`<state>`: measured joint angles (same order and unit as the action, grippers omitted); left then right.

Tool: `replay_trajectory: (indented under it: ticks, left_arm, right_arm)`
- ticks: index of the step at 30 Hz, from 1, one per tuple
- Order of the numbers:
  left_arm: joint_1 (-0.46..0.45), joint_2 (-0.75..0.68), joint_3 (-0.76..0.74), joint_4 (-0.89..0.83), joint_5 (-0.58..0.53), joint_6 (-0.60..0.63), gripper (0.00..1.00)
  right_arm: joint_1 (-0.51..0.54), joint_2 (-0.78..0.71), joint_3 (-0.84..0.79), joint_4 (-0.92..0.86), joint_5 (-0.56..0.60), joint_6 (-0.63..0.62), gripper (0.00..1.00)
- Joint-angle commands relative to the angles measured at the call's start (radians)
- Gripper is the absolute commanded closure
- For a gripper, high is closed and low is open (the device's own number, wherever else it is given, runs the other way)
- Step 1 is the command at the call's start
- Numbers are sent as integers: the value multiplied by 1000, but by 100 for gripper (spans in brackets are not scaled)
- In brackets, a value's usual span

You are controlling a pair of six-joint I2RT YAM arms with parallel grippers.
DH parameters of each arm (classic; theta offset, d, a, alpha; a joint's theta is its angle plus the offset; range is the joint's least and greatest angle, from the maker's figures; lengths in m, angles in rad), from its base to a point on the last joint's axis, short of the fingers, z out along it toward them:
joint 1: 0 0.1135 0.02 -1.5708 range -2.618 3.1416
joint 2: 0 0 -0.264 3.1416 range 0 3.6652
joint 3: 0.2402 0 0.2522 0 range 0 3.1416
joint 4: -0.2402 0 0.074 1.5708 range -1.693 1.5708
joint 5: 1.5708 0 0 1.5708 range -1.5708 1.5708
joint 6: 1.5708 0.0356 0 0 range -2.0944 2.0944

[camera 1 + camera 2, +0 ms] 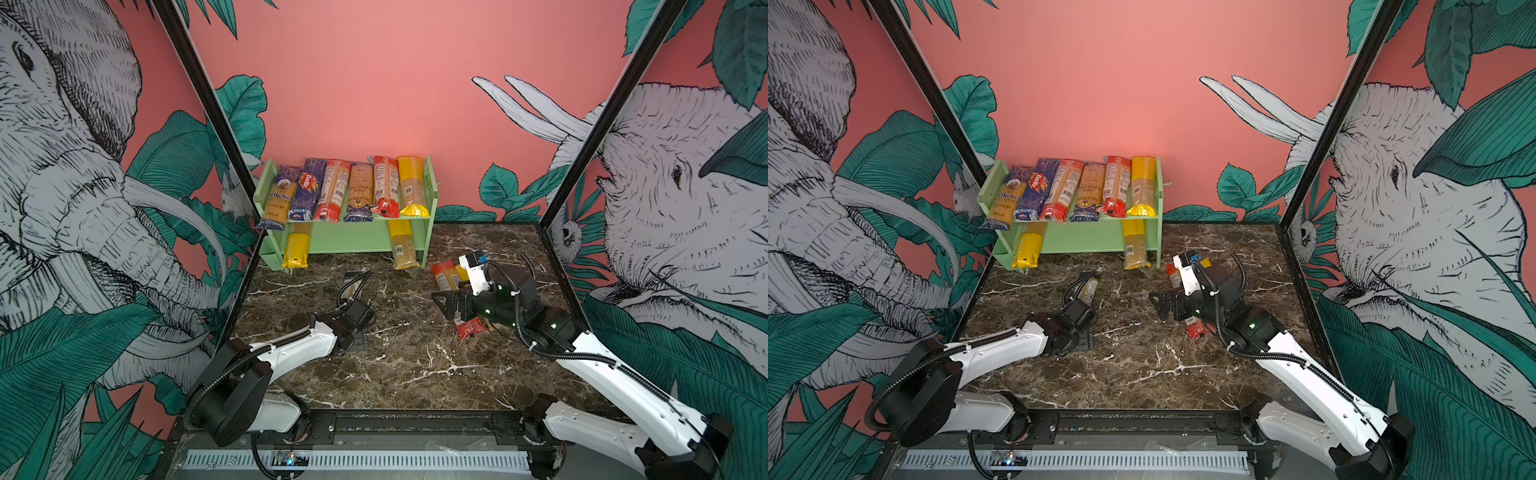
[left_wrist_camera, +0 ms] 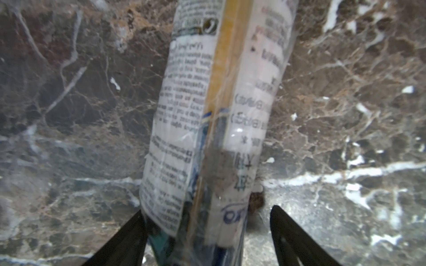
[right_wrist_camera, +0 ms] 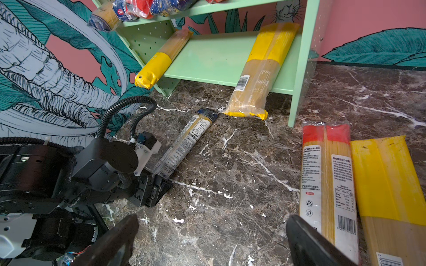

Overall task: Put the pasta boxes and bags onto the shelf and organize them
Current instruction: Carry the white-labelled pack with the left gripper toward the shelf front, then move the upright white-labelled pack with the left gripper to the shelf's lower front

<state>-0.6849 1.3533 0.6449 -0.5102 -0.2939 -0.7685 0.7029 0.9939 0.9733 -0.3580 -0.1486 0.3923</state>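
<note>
A slim pack [image 3: 184,145] lies flat on the marble table [image 1: 415,353], left of centre and in front of the shelf [image 1: 430,195]. Its long axis runs near to far, leaning slightly right, with the dark blue end toward the shelf. The near end sits between the fingers of the left gripper [image 2: 207,209], whose jaws stand apart with a gap on one side. The right gripper [image 3: 212,217] hovers spread wide and empty beside a red-ended pack [image 3: 327,184] and a yellow pack [image 3: 387,184]. These two lie side by side at the right, also near to far.
</note>
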Motion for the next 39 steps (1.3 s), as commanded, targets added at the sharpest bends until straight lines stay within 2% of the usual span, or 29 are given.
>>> replay_trajectory:
  ticks: [1, 11, 17, 21, 25, 31, 39]
  left_arm:
    - [-1, -10, -4, -12, -35, 32, 16]
    - [0, -70, -4, -39, 42, 77, 11]
    - [-1, -107, 12, -95, -13, 96, 7]
    - [0, -83, 26, -89, -52, 116, 5]
    - [11, -20, 29, -39, -83, 142, 4]
    - [28, 57, -26, 123, -95, 172, 3]
    - [29, 78, -137, 279, -68, 129, 6]
  right_arm:
    - [11, -4, 31, -4, 25, -6, 1]
    - [28, 24, 58, -12, 49, -10, 1]
    - [40, 52, 76, -3, 53, -13, 1]
    - [45, 51, 80, -6, 62, -16, 1]
    - [45, 40, 83, -22, 76, -22, 1]
    - [46, 27, 98, -56, 93, -35, 1]
    - [46, 26, 115, -82, 103, -42, 1]
